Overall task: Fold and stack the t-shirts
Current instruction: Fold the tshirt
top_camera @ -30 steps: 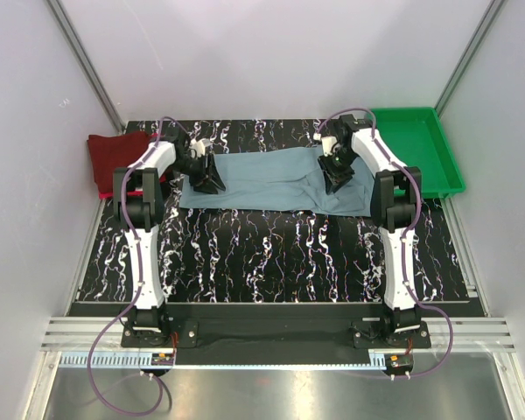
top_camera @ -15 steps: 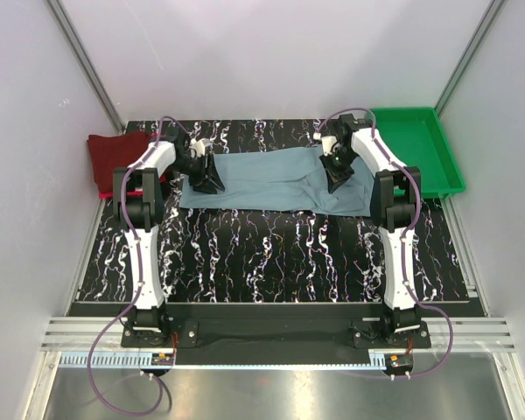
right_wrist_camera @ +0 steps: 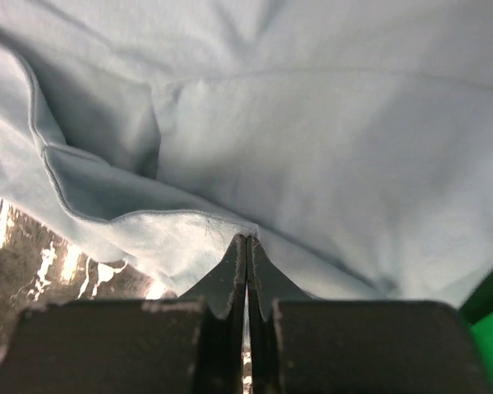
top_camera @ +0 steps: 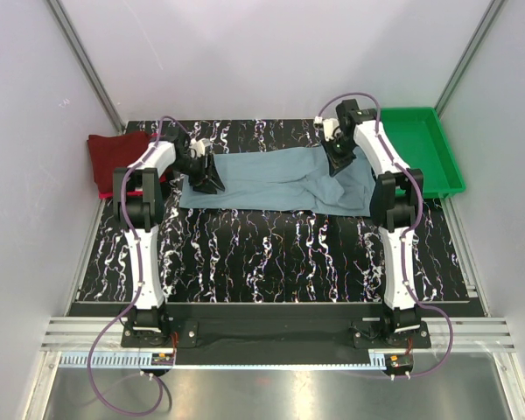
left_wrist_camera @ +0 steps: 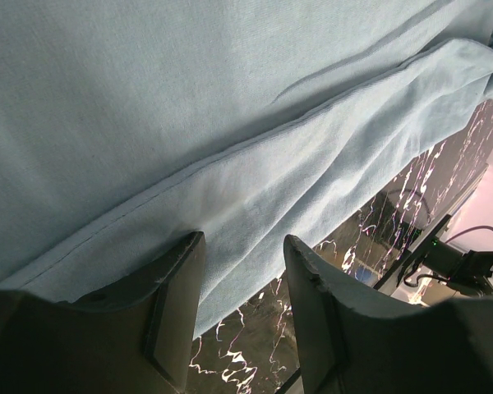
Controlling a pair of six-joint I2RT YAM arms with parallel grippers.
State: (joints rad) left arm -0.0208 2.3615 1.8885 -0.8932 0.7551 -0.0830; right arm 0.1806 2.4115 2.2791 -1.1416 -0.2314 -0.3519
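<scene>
The large grey-blue t-shirt [top_camera: 271,179] lies spread across the back of the table. My left gripper [top_camera: 208,180] is open and low over its left end. In the left wrist view [left_wrist_camera: 242,283] the jaws straddle the shirt's hemmed edge [left_wrist_camera: 189,98] without closing on it. My right gripper [top_camera: 336,164] is shut on a fold of the shirt's right end. In the right wrist view [right_wrist_camera: 246,242] the tips pinch the hem [right_wrist_camera: 205,226]. The dark maroon shirt [top_camera: 115,157] lies folded at the far left. I cannot make out a separate bright red shirt.
A green plastic tray [top_camera: 420,149] sits at the back right, close to the right arm. The black marbled tabletop [top_camera: 271,254] stretches in front of the shirt. White walls stand on both sides and at the back.
My right gripper has moved towards the back of the table, drawing the shirt's right end with it. The left gripper has stayed in place.
</scene>
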